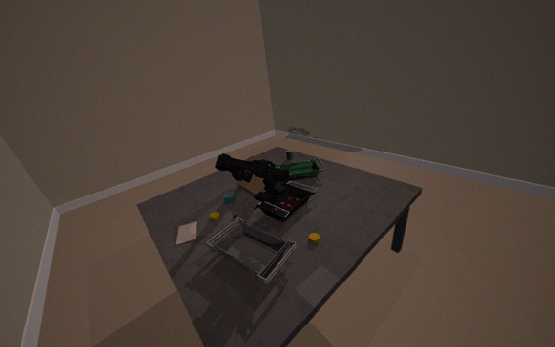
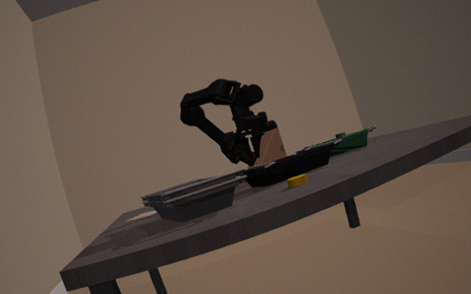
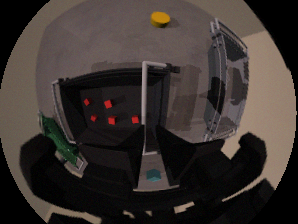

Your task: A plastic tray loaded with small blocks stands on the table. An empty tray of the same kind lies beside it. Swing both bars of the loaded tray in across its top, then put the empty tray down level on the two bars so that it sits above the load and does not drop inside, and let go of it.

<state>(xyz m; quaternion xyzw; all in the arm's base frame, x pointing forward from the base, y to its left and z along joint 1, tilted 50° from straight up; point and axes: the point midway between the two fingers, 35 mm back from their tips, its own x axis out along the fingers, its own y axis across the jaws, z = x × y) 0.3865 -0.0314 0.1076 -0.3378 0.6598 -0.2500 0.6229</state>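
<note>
The loaded tray [image 1: 303, 203] [image 2: 291, 168] is black and stands on the table with red blocks inside. The bar at its end nearer the empty tray [image 3: 145, 95] [image 1: 279, 210] shows inside that end, across the opening; I cannot tell whether it rests fully down. The other bar [image 3: 56, 100] [image 2: 338, 142] is swung out over the far end. The grey empty tray [image 1: 261, 232] [image 2: 201, 207] stands to one side with bars at its ends. My gripper [image 3: 150, 127] [image 2: 255, 154] is slightly open, holding nothing, low beside the swung-in bar; its fingers partly hide that bar.
A green tray [image 1: 299, 170] [image 2: 353, 141] stands beyond the loaded tray. A tan wooden block [image 2: 273, 146] stands behind it. A teal block [image 1: 229, 199] [image 3: 153, 175], yellow discs [image 1: 314, 237] [image 1: 215, 216], a stray red block [image 1: 234, 215] and a pale pad [image 1: 186, 233] lie around.
</note>
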